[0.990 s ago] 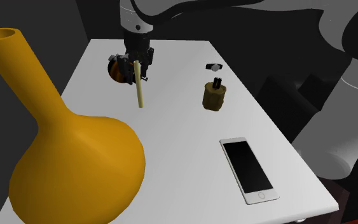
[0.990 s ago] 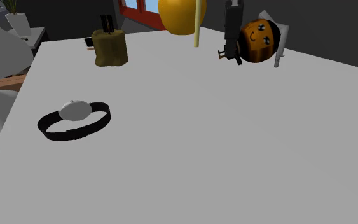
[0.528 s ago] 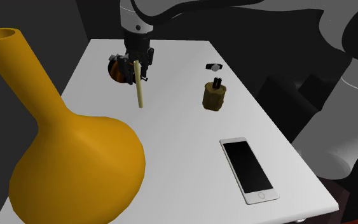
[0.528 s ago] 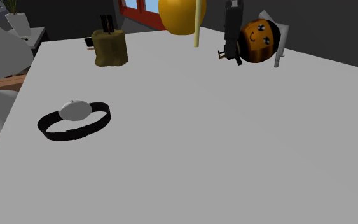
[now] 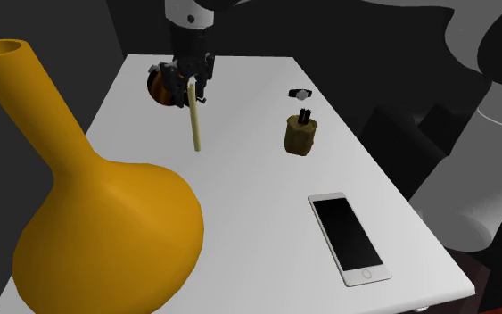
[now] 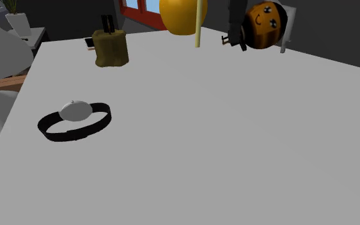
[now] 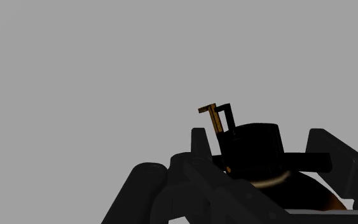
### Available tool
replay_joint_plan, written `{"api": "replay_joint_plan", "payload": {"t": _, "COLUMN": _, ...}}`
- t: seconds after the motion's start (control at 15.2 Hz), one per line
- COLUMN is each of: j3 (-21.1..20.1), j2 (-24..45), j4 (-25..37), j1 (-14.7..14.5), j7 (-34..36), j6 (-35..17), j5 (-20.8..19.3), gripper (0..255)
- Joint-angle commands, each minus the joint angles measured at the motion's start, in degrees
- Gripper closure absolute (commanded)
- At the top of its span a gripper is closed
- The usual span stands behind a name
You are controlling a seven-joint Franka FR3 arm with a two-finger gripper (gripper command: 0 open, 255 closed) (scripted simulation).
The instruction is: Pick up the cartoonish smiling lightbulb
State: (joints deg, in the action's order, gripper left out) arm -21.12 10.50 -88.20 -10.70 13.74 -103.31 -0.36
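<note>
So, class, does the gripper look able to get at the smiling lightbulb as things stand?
Yes, it seems so: the gripper is shut on the orange lightbulb, its fingers clasping it on either side. The beige stick beside it stands clear.
</note>
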Motion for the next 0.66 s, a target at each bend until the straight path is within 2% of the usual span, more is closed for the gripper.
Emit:
{"api": "replay_joint_plan", "payload": {"t": 0.0, "j3": 0.01, "j2": -0.01, "j4": 1.52, "j1": 0.02, "j7": -0.06, "j6": 1.50, "j5": 0.01, "gripper": 255}}
{"api": "replay_joint_plan", "payload": {"t": 0.46, "j3": -0.12, "j2": 1.20, "j4": 8.54, "j1": -0.43, "j7": 0.42, "j6": 7.36, "j5": -0.49, "gripper": 255}}
{"api": "replay_joint_plan", "payload": {"t": 0.59, "j3": -0.13, "j2": 1.23, "j4": 8.70, "j1": -0.44, "j7": 0.43, "j6": 7.49, "j5": -0.50, "gripper": 255}}
